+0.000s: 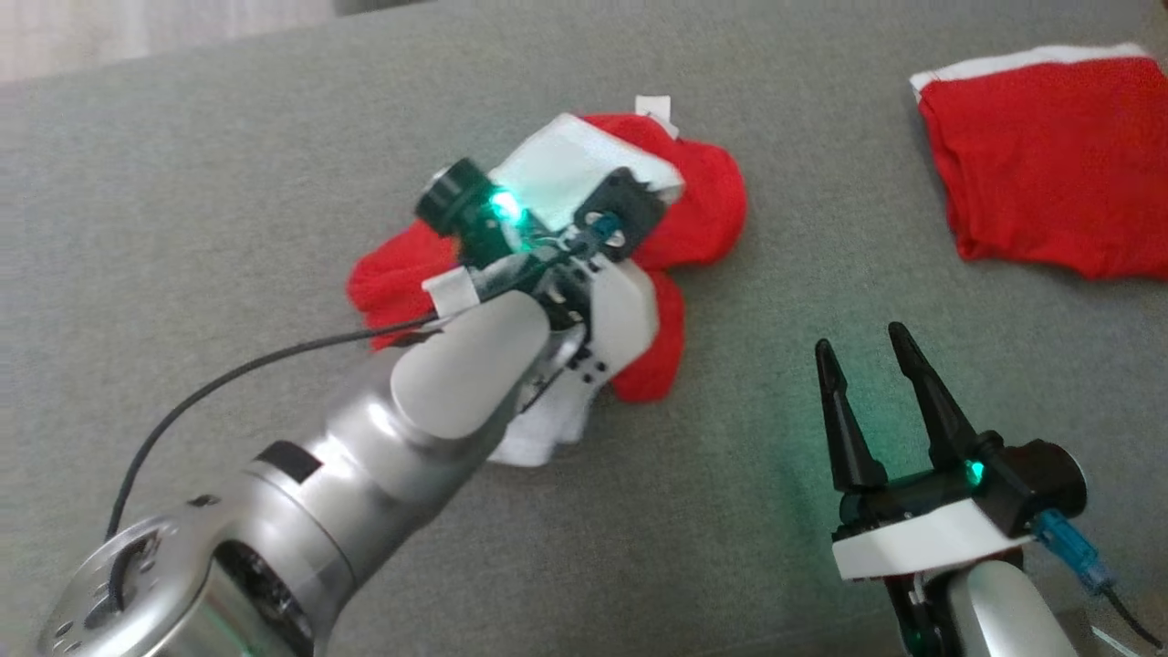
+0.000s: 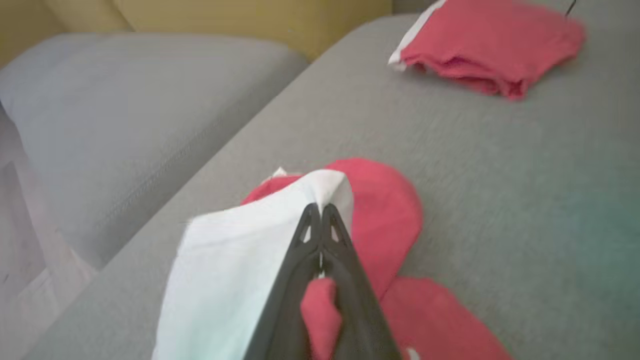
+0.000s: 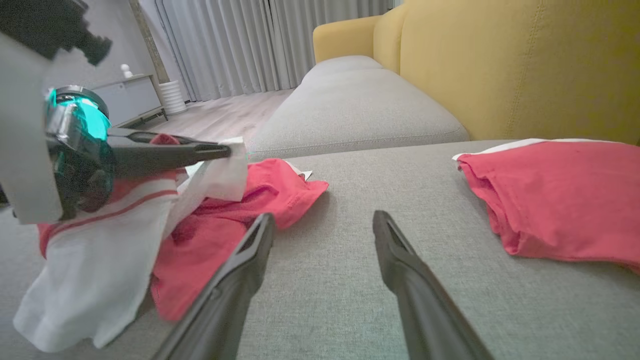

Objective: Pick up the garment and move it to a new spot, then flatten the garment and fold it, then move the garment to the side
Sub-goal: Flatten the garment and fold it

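Nearest to me is my own silver left forearm (image 1: 392, 438), rising from the lower left of the head view with a thin black cable (image 1: 228, 379) looping off it. At its end my left gripper (image 2: 320, 207) is clamped tight, both dark fingers pressed together on a fold of the crumpled red-and-white cloth garment (image 1: 707, 205). The white panel drapes over one side of the fingers, and a tuck of red shows between them further down. The garment lies bunched near the middle of the grey woven sofa cushion (image 1: 228, 182). Most of it rests on the fabric, with only the pinched edge raised.

The step in hand is the pick-up. I judge the bite to be thin and close to my fingertips, so I should lift straight up and slowly, without a jerk. The hanging part should clear the cushion before I carry it sideways. My forearm hides the lower white part in the head view, so I cannot tell whether it is tucked under itself.

My right gripper (image 1: 860, 338) stands wide open and holds nothing. It sits over bare cushion to the right of the garment, apart from it, and could take a second corner once the cloth hangs free.

A second red garment with a white edge, folded flat (image 1: 1049, 164), lies well apart at the far right. The new spot should stay off it. A yellow upholstered backrest (image 3: 500, 65) bounds the cushion behind it.
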You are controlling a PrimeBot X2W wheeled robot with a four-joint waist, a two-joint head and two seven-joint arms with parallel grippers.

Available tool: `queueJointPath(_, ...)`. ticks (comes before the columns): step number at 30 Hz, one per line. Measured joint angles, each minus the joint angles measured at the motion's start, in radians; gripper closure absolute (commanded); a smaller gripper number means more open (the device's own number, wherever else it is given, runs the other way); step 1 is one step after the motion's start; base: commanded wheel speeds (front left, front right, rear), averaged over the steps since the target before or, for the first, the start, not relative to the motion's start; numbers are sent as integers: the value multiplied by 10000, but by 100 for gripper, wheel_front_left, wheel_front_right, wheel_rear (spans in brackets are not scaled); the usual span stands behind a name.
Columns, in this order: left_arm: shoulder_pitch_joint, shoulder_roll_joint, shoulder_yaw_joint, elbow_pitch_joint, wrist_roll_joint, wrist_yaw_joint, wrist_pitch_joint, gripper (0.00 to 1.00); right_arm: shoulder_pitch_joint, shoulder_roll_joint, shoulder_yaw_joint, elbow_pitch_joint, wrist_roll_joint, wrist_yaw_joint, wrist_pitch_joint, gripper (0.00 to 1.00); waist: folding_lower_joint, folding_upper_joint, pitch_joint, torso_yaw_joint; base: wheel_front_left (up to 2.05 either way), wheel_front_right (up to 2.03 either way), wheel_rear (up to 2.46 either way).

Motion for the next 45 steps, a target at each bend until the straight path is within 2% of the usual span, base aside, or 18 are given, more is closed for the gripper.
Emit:
queueJointPath(6,105,44,-203,-2021,-355,-201,-606,100,312,4,-199,17,0,0,0,0,-1,0,-645,610,0,0,0)
queueJointPath(10,741,702,-155,-3862,-619,63,-675,100,734,6,-355,15,0,0,0,0,-2,0,-1087,1084,0,0,0)
queueJointPath(13,1801,1824,-6,-5486,-965,604,-407,100,1030,8,-447,-10,0,0,0,0,-2,0,-1389,1484,0,0,0)
queueJointPath(18,3905,4343,704,-8096,-1547,2011,-46,100,1265,13,-698,-111,0,0,0,0,-2,0,-1701,2180,0,0,0)
queueJointPath(21,5102,5570,1367,-9244,-2266,2562,-121,100,1291,13,-825,-182,0,0,0,0,-3,0,-1783,2588,0,0,0)
queueJointPath(24,6008,6472,1971,-9735,-2832,2894,-453,100,1353,15,-865,-201,0,0,0,0,-1,0,-1801,2960,0,0,0)
queueJointPath(28,6695,6853,2552,-9798,-3588,2857,-1064,100,1416,8,-859,-199,-15,0,0,0,-1,0,-1773,3347,0,0,0)
queueJointPath(33,7029,6844,2439,-9292,-3962,2360,-1308,100,1369,-71,-832,-205,-98,0,0,0,-1,0,-1587,3513,0,0,0)
queueJointPath(34,7075,6830,2299,-9122,-3960,2261,-1275,89,1352,-105,-832,-217,-98,0,0,0,0,0,-1529,3514,0,0,0)
queueJointPath(35,7107,6801,2178,-8955,-3958,2247,-1237,56,1333,-134,-832,-226,-98,0,0,0,0,0,-1477,3516,0,0,0)
queueJointPath(36,7122,6767,2073,-8809,-3929,2242,-1191,0,1310,-151,-832,-230,-98,0,0,0,0,0,-1427,3516,0,0,0)
queueJointPath(41,7199,6564,1735,-8656,-3852,2251,-848,0,1236,-163,-805,-226,-98,0,0,0,0,0,-1368,3523,0,0,0)
queueJointPath(43,7312,6717,1601,-8753,-3726,2368,-593,0,1244,-161,-802,-226,-98,0,0,0,0,0,-1369,3517,0,0,0)
queueJointPath(45,7390,7007,1590,-9041,-3509,2671,-430,0,1244,-161,-805,-228,-98,0,0,0,0,0,-1338,3519,0,0,0)
